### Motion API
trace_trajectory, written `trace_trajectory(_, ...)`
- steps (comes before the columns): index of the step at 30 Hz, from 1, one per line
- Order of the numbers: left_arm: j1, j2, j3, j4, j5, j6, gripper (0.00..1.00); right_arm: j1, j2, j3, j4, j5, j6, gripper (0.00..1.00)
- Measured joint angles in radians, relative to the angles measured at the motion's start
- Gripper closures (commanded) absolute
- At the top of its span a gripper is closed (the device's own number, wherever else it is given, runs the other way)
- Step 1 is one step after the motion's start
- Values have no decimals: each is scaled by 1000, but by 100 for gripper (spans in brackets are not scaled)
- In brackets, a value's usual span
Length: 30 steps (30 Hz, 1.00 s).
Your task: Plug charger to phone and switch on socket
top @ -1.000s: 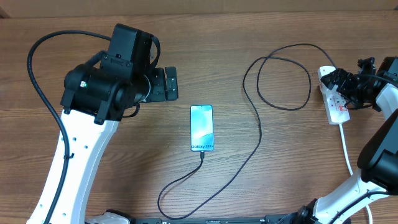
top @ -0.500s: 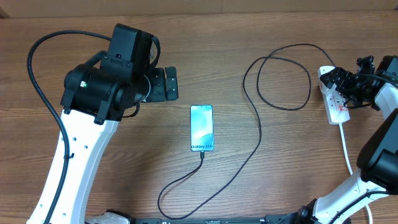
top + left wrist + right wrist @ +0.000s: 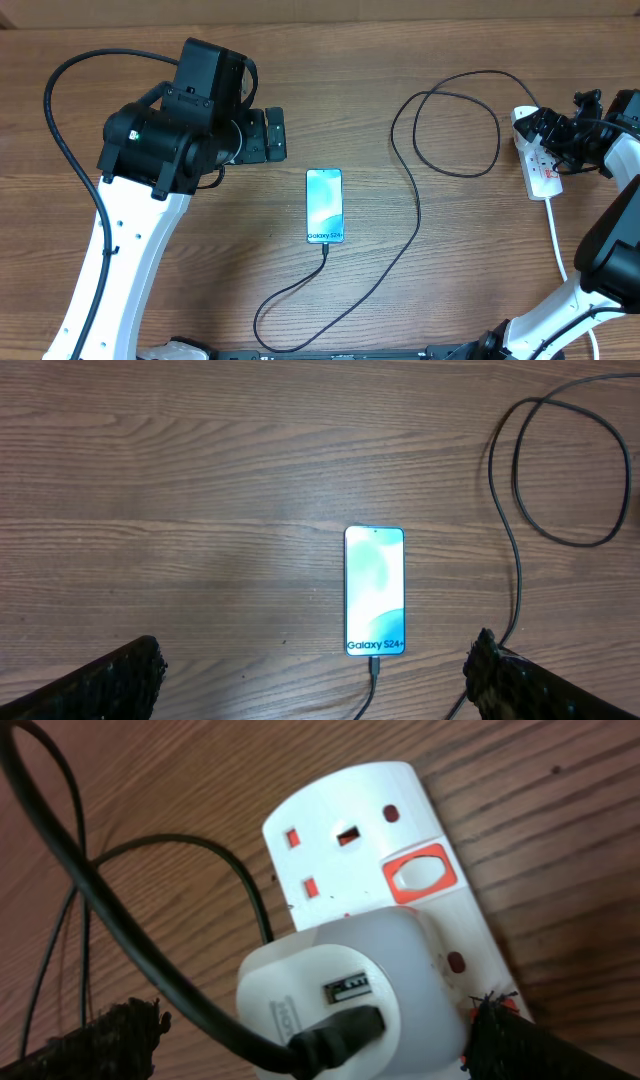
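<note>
Charger (image 3: 335, 1030) already sits in the phone (image 3: 324, 205), mid-frame, so switching on is the step. Left gripper (image 3: 315, 648), upper left, gapes empty. Far right, the right gripper (image 3: 318, 1008), spread and empty, straddles the socket (image 3: 340, 830); next, a fingertip onto its red switch (image 3: 418, 873).

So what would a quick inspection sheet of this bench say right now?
Surface: wooden table.
Job's things: phone lit, charger in its bottom port; other end in white adapter on socket; red switch state unclear.
Clutter: nothing seen.
Grippers: left gripper open, clear of phone; right gripper open over socket.
Cables: charger loops loosely; white lead leaves socket.
Surroundings: nothing seen.
</note>
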Motion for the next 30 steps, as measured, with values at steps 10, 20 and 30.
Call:
trace_trajectory(10,0,0,0,0,0,0,1,-4,0,2,-15,-35,0,0)
trace_trajectory(20,0,0,0,0,0,0,1,3,0,28,-89,-19,72,0)
trace_trajectory(30,0,0,0,0,0,0,1,15,-18,170,-308,184,214,0)
